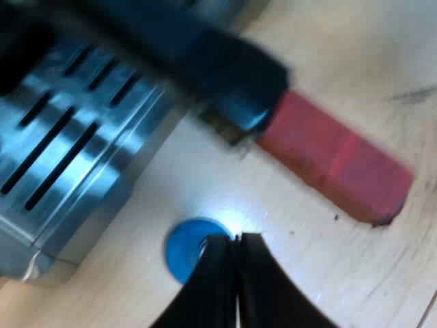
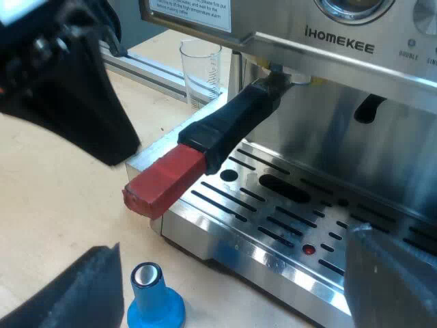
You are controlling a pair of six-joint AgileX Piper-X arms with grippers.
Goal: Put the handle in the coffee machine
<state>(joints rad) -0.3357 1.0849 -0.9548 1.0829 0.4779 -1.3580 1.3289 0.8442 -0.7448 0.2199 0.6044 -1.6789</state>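
The holder [image 2: 278, 80] sits up in the espresso machine [image 2: 341, 48] at its front, under the brand plate. Its dark handle [image 2: 232, 126] slants out and down over the slotted drip tray [image 2: 287, 219]. The handle's red end [image 2: 162, 181] pokes out past the tray's edge, above the wooden table [image 2: 54, 205]. Neither pincer touches it.

The left gripper [image 1: 237, 273] points down at the table, and its 2 black fingers [image 1: 215, 287] are pressed together with nothing between them. Seen from the left wrist, their tips lie over the rim of the blue tamper [image 1: 183, 249]. The red end [image 1: 334, 167] and the tray's corner [image 1: 68, 150] lie beyond the tips. Whether the tips touch the tamper I cannot tell. From the right wrist, a black bulk that looks like the left arm [image 2: 68, 89] hangs above the table, near the red end but apart from it.

The right gripper [image 2: 229, 273] faces the machine's front, low and tilted down. Its 2 fingers [image 2: 68, 294] are spread wide and hold nothing. One is over the table by the tamper, the other over the tray. The tamper [image 2: 153, 297] stands upright on the table, just beside the tray's edge. A measuring glass [image 2: 200, 68] stands next to the machine's side.
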